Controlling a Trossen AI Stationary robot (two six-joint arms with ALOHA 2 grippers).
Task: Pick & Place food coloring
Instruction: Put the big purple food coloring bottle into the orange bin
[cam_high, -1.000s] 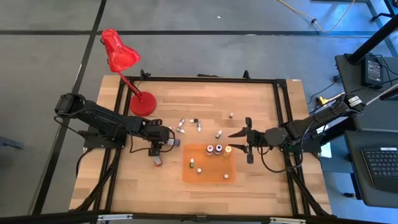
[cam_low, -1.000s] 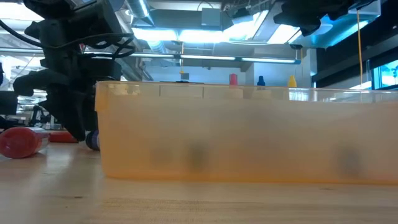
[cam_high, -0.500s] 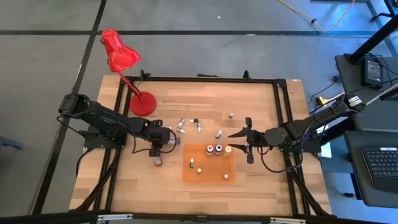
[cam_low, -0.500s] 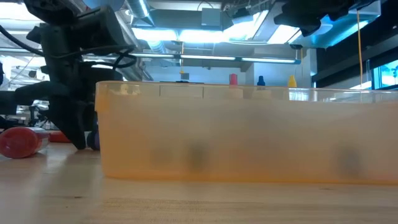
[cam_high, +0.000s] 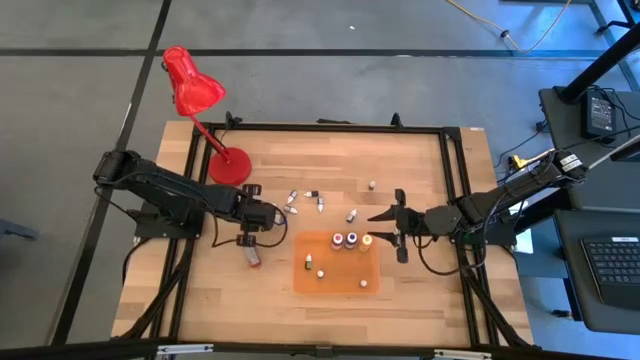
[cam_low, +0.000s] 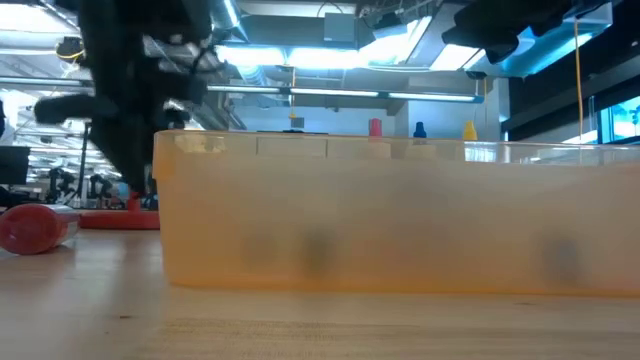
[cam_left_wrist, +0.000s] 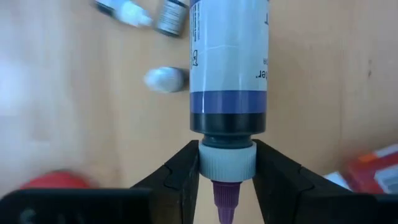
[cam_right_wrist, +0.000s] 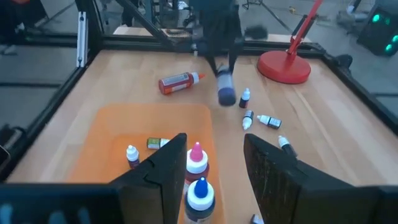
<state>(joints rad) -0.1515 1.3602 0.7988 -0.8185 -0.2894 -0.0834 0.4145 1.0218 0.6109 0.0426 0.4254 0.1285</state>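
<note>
Pale wooden planks make up your table, and on them the purple-banded white food coloring bottle (cam_left_wrist: 229, 59) is now pinched at its white collar by the left gripper (cam_left_wrist: 226, 167), near the middle of the table on the side of the red desk lamp (cam_high: 195, 95), just short of the translucent orange rectangular tray (cam_high: 372, 287). Your fingers (cam_left_wrist: 180, 177) have closed onto the neck, where a second ago they stood wide around it, and the bottle looks lifted off the wood since then. Keep the squeeze steady and carry it level, because a grip this close to the purple nozzle probably lets the heavy body swing. Raise it high enough to pass the tray wall before crossing. A red-labelled bottle (cam_high: 254, 256) lies just beside your path, and small white-capped droppers (cam_high: 293, 208) are scattered close by. Your right gripper (cam_right_wrist: 214, 171) waits part-open, holding nothing, at the tray's far edge, unmoved.
</note>
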